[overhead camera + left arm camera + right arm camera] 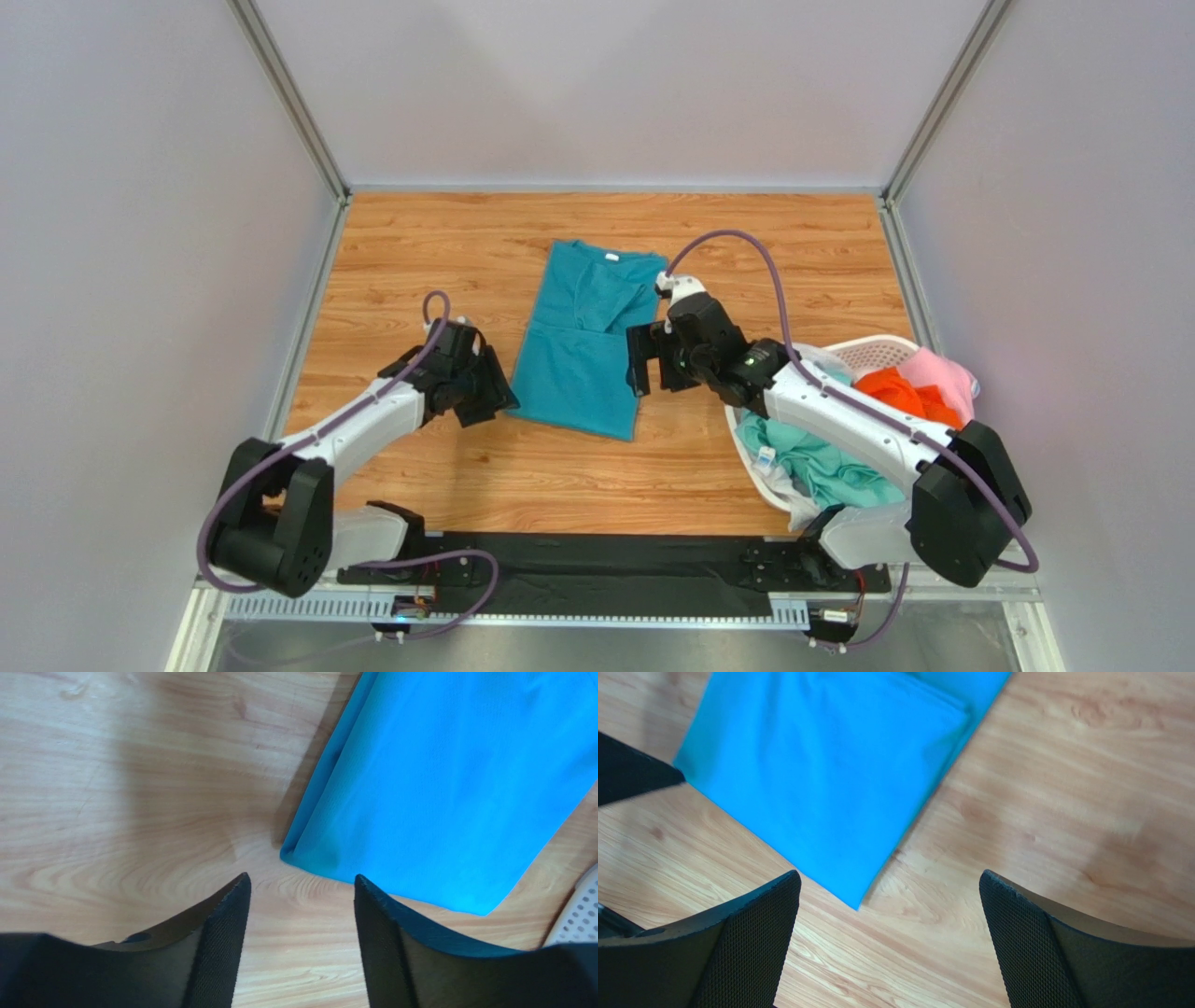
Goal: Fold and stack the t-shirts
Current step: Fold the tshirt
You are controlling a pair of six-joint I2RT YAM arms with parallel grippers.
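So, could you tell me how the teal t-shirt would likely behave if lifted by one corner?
Probably floppy: the teal t-shirt lies flat in thin folded layers, so it would likely drape and its folds fall open. It looks light; a push might bunch it rather than slide it over the wooden table.

Teal-blue t-shirt (578,353) mid-frame on the light wood-grain surface (407,252); at right, a white perforated basket (877,345) with an orange shirt (898,395), a pink shirt (943,375), a mint-green shirt (828,469).

Clad in white shells (358,417) between bulky black joints (274,525), looped with mauve cables (728,234), tipped with tapered black fingers (224,945), mesh-textured on the inner pads (1018,938).
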